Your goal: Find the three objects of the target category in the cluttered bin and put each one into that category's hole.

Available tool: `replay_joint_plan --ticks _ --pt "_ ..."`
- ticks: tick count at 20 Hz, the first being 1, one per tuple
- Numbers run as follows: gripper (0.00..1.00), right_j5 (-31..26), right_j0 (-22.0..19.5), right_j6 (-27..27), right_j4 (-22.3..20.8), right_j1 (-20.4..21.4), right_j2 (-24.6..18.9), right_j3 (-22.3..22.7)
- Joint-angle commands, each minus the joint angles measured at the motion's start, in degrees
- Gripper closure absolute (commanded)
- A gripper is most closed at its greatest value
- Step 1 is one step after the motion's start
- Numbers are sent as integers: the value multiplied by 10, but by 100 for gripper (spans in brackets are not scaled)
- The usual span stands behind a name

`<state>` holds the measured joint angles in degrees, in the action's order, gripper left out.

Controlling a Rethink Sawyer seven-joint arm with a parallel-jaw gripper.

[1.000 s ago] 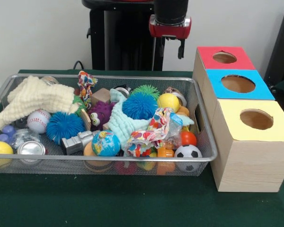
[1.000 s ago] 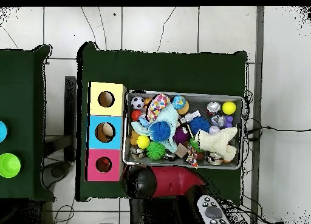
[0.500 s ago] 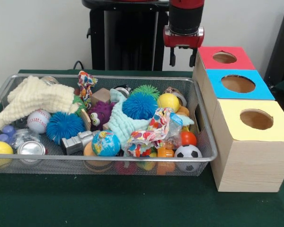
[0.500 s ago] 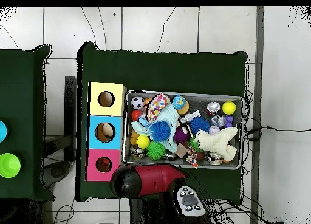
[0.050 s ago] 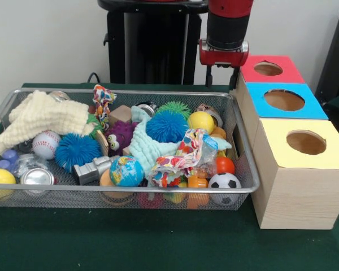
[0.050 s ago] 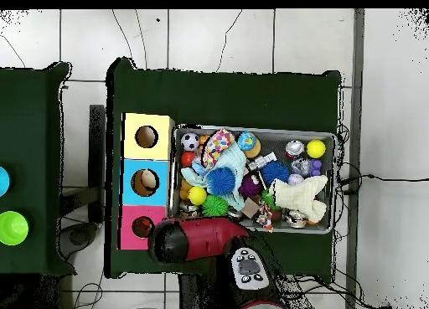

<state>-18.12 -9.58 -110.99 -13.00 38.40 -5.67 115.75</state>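
A green cloth [image 5: 158, 248] covers the table. A white wall [image 5: 45, 39] stands behind it, and a black cable [image 5: 93, 77] loops up at the far edge. From overhead, a second green table [image 6: 33, 138] stands apart to the left on the tiled floor [image 6: 218, 38]. A green cup [image 6: 12, 228] and a blue round thing [image 6: 2, 181] sit at its left edge. Thin wires [image 6: 381, 178] trail over the floor.

The wire bin [image 5: 246, 183] sits on the table [image 5: 158, 248], with three boxes [image 5: 294, 186] in a row touching its right end. Inside, a folded cloth [image 5: 42, 116] lies at the far left corner, a can [image 5: 37, 178] at the near left corner, a football [image 5: 224, 182] at the near right corner. The gripper [image 5: 222, 76] hangs behind the far right corner, beside the farthest box.
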Motion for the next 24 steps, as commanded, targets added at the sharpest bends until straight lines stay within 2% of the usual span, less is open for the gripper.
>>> replay_joint_plan --ticks 1,6,11,16,19,24 --pt "0 15 -7 -27 -22 -22 9 -119" --pt "0 4 -17 -26 -15 -32 3 -134" --pt "0 19 -7 -43 -10 -79 16 -169" --pt "0 40 22 -68 -6 -160 42 -207" --pt "0 71 35 -72 -10 -216 52 -233" --pt "0 100 43 -69 -6 -270 56 -257"
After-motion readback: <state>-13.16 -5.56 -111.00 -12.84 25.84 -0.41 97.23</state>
